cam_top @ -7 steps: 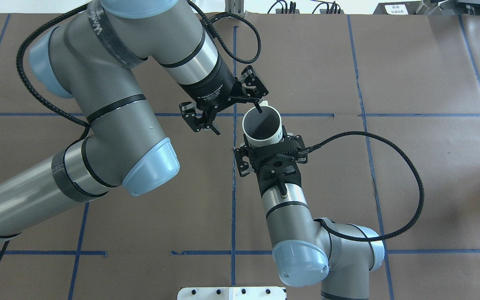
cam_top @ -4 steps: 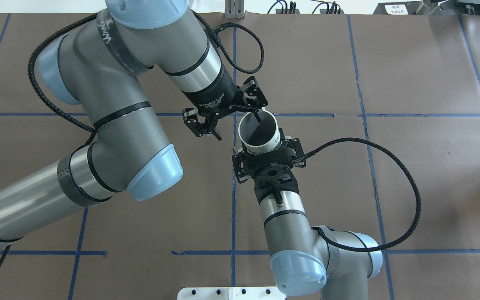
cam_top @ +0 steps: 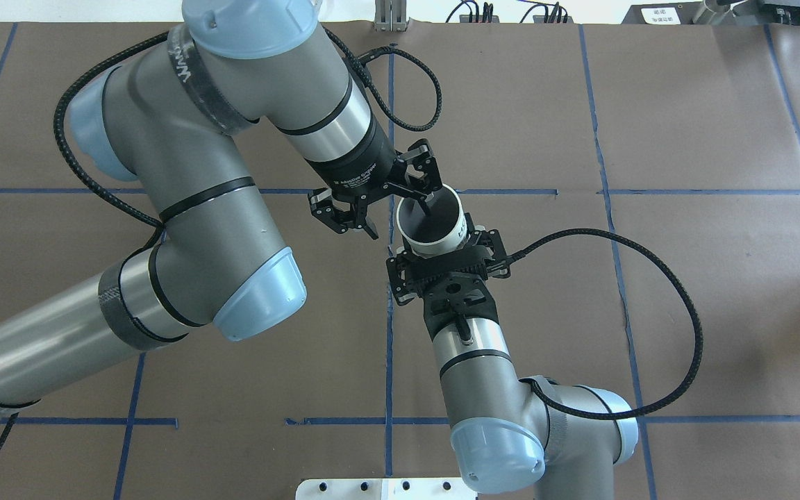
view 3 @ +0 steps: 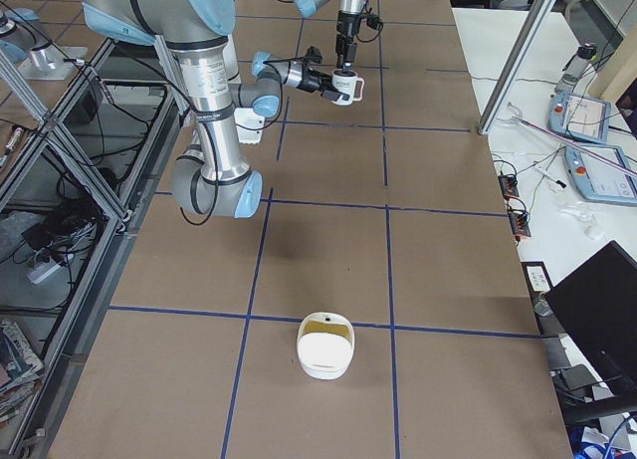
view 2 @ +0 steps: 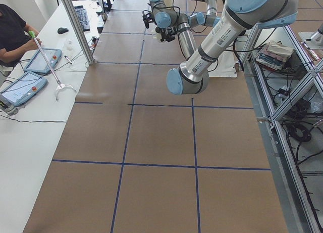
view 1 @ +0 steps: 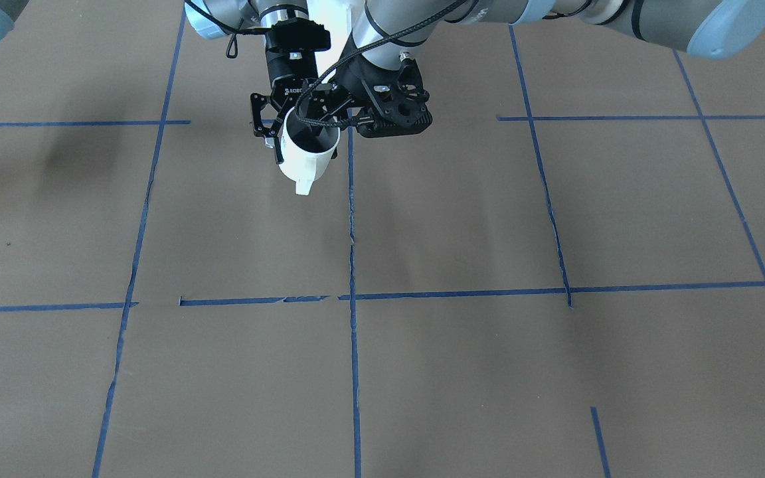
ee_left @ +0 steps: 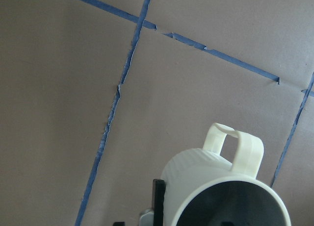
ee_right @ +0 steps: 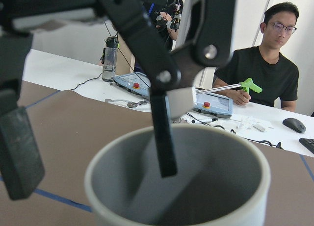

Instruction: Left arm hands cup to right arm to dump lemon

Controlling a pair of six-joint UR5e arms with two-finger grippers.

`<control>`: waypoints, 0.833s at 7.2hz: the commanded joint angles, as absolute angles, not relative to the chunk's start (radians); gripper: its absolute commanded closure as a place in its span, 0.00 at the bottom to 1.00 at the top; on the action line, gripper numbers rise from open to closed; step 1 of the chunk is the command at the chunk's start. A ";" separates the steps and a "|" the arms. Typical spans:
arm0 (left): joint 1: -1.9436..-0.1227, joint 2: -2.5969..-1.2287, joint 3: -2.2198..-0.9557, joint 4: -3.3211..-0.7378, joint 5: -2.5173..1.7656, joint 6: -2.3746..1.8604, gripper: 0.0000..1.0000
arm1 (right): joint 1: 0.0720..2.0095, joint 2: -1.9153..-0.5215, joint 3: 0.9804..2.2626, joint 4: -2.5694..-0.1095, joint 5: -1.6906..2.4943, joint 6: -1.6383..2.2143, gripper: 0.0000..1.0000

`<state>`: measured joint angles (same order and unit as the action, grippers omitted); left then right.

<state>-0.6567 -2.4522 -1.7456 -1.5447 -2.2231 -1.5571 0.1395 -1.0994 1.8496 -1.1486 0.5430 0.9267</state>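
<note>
Cup clamped within right gripper, held aloft. Left gripper spread apart astride rim, one finger inside. Risk of dropping if released before firm left-side pinch on wall; lemon unseen.

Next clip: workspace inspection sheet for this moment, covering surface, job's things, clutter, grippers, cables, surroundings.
Surface: brown-papered table with a blue tape grid, tape torn in places.
Job's things: cup held above the table, handle on the side away from the holding gripper; lemon not seen in any view.
Clutter: one white container on the table, far from the arms.
Grippers: right gripper shut on the cup; left gripper open, one finger inside the rim, one outside.
Cables: braided cable loops wide off the right wrist; a second cable loops by the left wrist.
Surroundings: operator seated at a white bench with pendants.
</note>
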 commanded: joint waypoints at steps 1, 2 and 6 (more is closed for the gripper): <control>-0.643 -2.451 -1.743 -1.545 -2.206 -1.555 0.36 | 0.140 -1.098 1.850 -1.147 0.543 0.927 0.46; -0.643 -2.450 -1.743 -1.545 -2.206 -1.555 0.50 | 0.140 -1.098 1.850 -1.147 0.542 0.927 0.46; -0.643 -2.450 -1.747 -1.542 -2.206 -1.555 1.00 | 0.138 -1.100 1.850 -1.146 0.541 0.927 0.13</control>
